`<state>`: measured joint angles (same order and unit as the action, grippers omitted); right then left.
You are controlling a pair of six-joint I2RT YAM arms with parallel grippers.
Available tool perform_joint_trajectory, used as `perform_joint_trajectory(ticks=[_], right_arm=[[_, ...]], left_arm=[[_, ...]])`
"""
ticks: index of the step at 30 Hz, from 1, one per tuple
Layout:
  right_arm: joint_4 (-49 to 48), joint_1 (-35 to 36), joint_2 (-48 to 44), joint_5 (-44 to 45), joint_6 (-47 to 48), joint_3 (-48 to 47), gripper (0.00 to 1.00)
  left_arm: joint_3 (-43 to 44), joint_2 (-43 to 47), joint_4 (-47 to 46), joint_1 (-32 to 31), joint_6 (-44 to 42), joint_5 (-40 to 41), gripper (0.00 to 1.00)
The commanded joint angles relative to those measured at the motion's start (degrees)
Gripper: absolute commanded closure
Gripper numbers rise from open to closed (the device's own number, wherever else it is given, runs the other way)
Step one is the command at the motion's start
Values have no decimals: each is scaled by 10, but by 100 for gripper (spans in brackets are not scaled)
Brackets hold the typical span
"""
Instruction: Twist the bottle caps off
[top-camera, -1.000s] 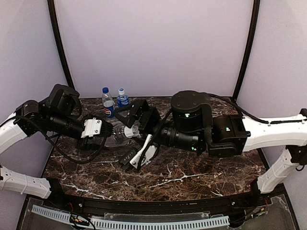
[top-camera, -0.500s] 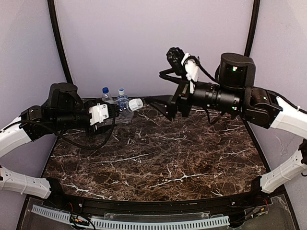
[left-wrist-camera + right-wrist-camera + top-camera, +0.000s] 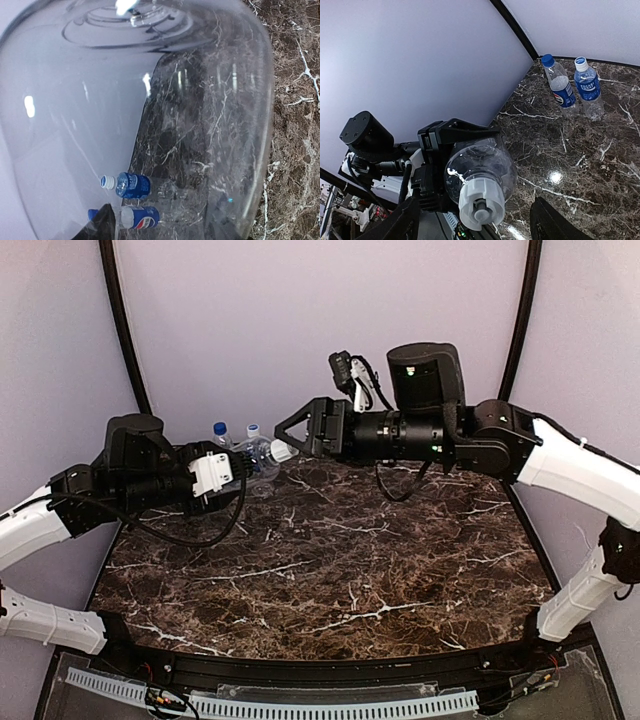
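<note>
From above, the left pincer [image 3: 238, 465] is clamped on the plain bottle [image 3: 258, 456]. It holds the bottle on its side above the table [image 3: 350, 570]. The bottle's white cap [image 3: 282, 451] points at the right pincer [image 3: 285, 435], just beside its tips. The Pepsi bottle [image 3: 221, 437] and the blue-label bottle [image 3: 253, 433] stand capped at the back.

The left wrist view looks through the clear wall of the held bottle at those two bottles.

In the right wrist view, the right pincer's fingers [image 3: 402, 225] are spread wide. The cap sits between them, touching neither.
</note>
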<state>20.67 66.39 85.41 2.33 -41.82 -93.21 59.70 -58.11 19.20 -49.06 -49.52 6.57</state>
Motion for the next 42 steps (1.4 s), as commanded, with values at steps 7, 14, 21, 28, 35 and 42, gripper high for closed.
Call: perform_joint_trajectory(ticks=[7, 14, 21, 28, 35, 42], right_arm=[[29, -5, 35, -35, -35, -40, 43], [28, -9, 41, -50, -33, -36, 61], [24, -17, 54, -61, -28, -38, 69], [13, -20, 58, -103, 24, -40, 100], [52, 0, 53, -231, 361, -56, 100], [101, 99, 32, -114, 781, -36, 100]], left_arm=[[-11, 3, -16, -2, -8, 6, 64], [-15, 4, -19, -2, -10, 3, 63], [-16, 5, -20, -2, -12, 4, 64], [-22, 9, -18, -2, -11, -1, 64], [-1, 12, 66, -2, -3, -89, 66], [46, 4, 231, -2, 3, -248, 67]])
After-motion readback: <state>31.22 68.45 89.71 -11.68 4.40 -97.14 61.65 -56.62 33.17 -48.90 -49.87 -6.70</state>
